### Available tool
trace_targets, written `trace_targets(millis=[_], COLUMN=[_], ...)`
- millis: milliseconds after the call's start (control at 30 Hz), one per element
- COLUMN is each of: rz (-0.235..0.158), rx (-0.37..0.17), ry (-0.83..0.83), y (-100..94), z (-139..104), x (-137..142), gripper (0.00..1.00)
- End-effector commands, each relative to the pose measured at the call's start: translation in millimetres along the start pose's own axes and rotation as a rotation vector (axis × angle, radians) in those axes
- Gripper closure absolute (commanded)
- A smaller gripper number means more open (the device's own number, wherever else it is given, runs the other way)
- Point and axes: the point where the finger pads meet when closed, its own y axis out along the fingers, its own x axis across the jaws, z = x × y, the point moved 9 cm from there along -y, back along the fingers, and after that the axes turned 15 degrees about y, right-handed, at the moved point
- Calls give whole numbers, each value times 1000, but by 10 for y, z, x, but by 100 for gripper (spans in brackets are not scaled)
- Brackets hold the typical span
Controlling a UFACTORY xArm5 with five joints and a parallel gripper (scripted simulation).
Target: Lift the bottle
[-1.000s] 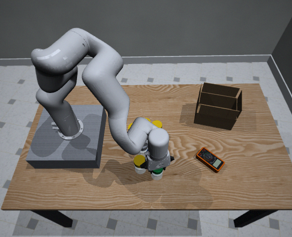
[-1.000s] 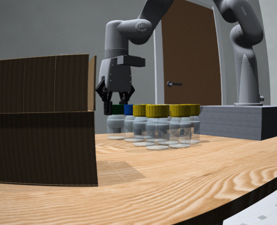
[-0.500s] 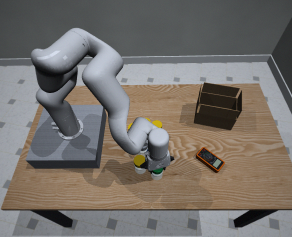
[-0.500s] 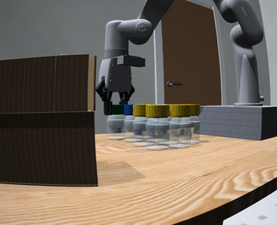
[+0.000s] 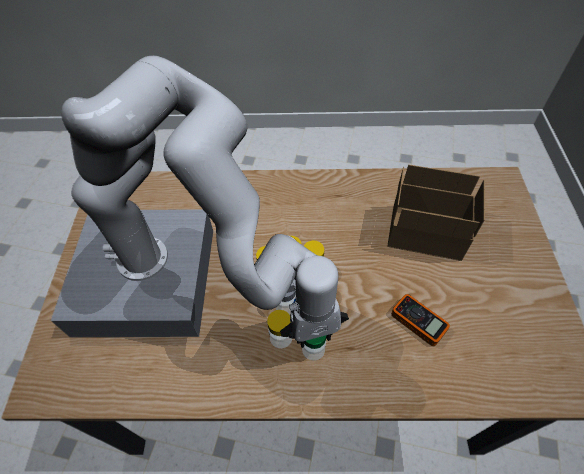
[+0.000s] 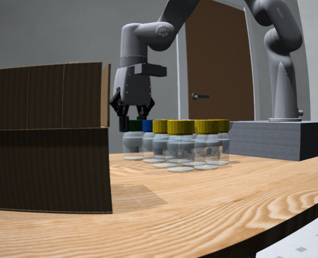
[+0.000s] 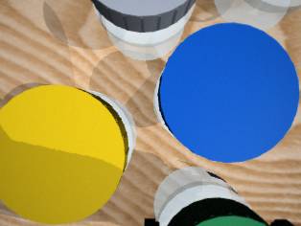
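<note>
While the gripper [image 6: 131, 122] pinches the green-capped bottle [image 6: 133, 139] by its cap, near the bench's front edge beside the blue-capped bottle [image 6: 147, 125], that bottle appears unlifted, so raising and holding remain.

An open brown cardboard box [image 5: 438, 214] stands on the wooden surface [image 5: 486, 367], toward its far right side. Nearer the front edge, well apart from the box, an orange multimeter [image 5: 420, 319] lies flat. A brown door [image 6: 219, 61] fills part of the background wall.
</note>
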Motion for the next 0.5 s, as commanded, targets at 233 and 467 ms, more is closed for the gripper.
trace_targets(millis=[233, 467], rz=[-3, -3], rx=[-2, -3], ry=[0, 0], y=[-48, -114], z=[-4, -4], x=[11, 11], gripper=[100, 100])
